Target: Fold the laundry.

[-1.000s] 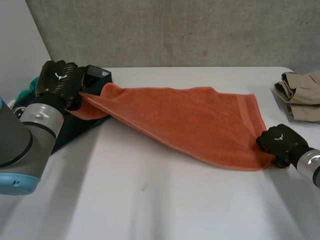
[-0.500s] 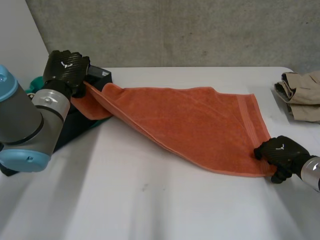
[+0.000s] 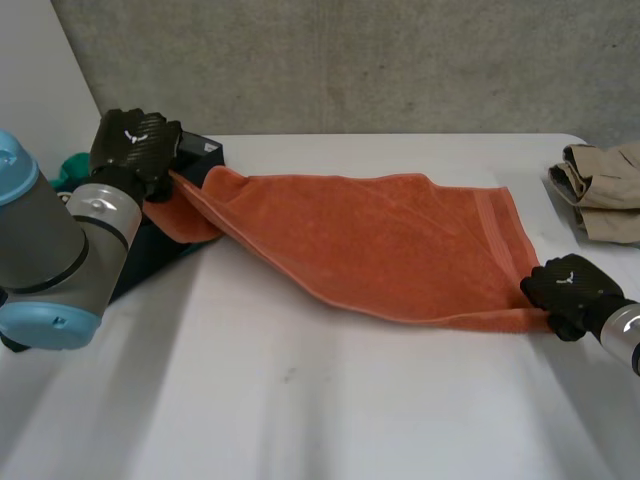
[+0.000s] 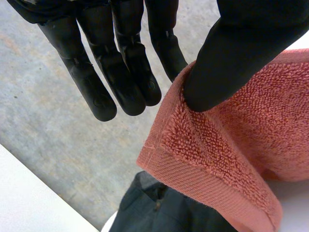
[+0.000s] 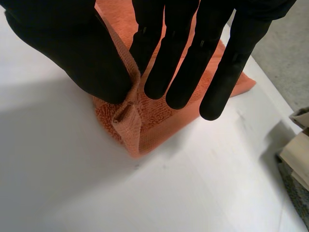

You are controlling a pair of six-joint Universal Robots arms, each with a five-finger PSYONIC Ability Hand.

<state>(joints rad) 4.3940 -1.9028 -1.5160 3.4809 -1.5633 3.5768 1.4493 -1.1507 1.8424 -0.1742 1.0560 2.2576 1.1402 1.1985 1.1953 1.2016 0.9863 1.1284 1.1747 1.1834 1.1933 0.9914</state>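
An orange towel (image 3: 400, 250) stretches across the white table (image 3: 300, 400) between my two hands. My left hand (image 3: 135, 150) holds its left corner lifted off the table, above a dark garment. In the left wrist view the thumb (image 4: 231, 53) pinches the towel's hemmed corner (image 4: 217, 159) against the straight fingers. My right hand (image 3: 568, 292) is low on the table at the towel's near right corner. In the right wrist view the thumb (image 5: 72, 48) and fingers pinch a bunched fold of that corner (image 5: 133, 121).
Folded beige clothes (image 3: 605, 190) lie at the table's back right, also beside my right hand (image 5: 299, 145). A dark garment (image 3: 150, 255) and a green cloth (image 3: 68, 170) sit under my left arm, the dark one below the lifted corner (image 4: 159, 208). A grey wall stands behind.
My right hand dipped toward the front edge, then closed on the towel's near right corner and drew it tighter. My left hand shifted slightly with its corner.
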